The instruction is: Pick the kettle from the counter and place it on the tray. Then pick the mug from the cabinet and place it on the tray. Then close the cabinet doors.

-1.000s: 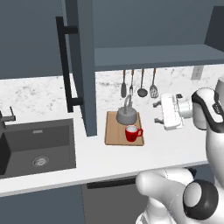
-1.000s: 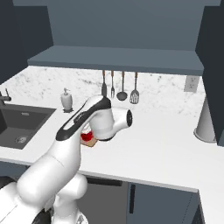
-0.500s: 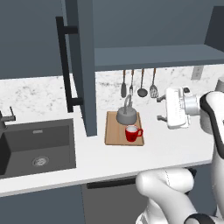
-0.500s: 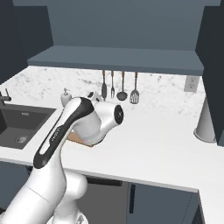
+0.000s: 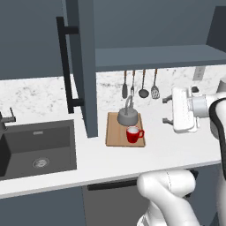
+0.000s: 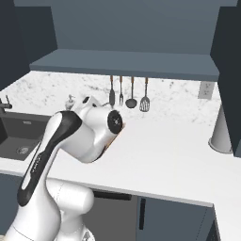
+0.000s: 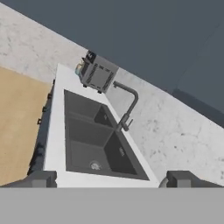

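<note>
Since kettle (image 5: 127,115) and mug (image 5: 133,134) sat together on the tray (image 5: 113,134), fingers (image 5: 167,110) stood wide, empty; cabinet door (image 5: 83,66) remained unclosed.

Four utensils (image 5: 139,84) hang in a row on the speckled wall at upper centre of the left base view: a spatula, a fork, a ladle and a slotted turner. A dark faucet (image 5: 5,121) stands at the left edge there. In the right base view a wall outlet (image 6: 204,89) sits at upper right, a tall grey cylindrical container (image 6: 221,130) stands at the right edge, and a white soap dispenser (image 6: 70,101) shows at centre left. In the hand view a toaster (image 7: 98,73) sits at upper centre.
</note>
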Controlling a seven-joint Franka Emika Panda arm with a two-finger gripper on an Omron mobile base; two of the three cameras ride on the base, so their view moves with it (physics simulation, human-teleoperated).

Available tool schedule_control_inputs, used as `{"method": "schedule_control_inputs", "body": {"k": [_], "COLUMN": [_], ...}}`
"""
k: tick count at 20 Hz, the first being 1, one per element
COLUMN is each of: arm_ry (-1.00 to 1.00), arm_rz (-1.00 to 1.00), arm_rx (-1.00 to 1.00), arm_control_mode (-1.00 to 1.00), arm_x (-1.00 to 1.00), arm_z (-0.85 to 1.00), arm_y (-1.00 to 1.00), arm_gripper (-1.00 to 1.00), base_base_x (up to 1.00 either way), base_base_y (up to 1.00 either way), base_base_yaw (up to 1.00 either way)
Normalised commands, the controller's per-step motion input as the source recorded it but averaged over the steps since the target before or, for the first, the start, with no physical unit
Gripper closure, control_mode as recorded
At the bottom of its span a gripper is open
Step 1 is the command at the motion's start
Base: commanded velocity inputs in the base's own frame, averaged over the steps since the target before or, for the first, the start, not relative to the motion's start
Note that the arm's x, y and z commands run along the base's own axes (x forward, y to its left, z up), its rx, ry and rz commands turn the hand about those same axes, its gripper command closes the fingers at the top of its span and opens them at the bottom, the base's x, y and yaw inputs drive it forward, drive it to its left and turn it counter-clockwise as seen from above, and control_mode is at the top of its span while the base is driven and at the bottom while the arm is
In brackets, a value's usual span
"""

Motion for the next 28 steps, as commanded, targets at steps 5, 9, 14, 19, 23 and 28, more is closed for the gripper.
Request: {"method": "schedule_control_inputs", "body": {"k": [5,9,14,19,23,28], "arm_ry": [0.00,0.00,-0.07,-0.21,-0.36,-0.18], "arm_rz": [0.00,0.00,0.11,0.20,0.11,0.01], "arm_rx": [-0.09,-0.09,-0.01,0.00,0.00,0.00], "arm_control_mode": [-1.00,-1.00,-1.00,-1.00,-1.00,-1.00], "arm_x": [-0.41,-0.31,-0.32,-0.26,-0.39,-0.39], "arm_z": [0.40,0.41,0.40,0.40,0.36,0.36], "arm_y": [0.15,0.24,0.24,0.25,0.29,0.38], "arm_gripper": [-1.00,-1.00,-1.00,-1.00,-1.00,-1.00], "base_base_x": [0.00,0.00,0.00,0.00,0.00,0.00], "base_base_y": [0.00,0.00,0.00,0.00,0.00,0.00], "base_base_yaw": [0.00,0.00,0.00,0.00,0.00,0.00]}}
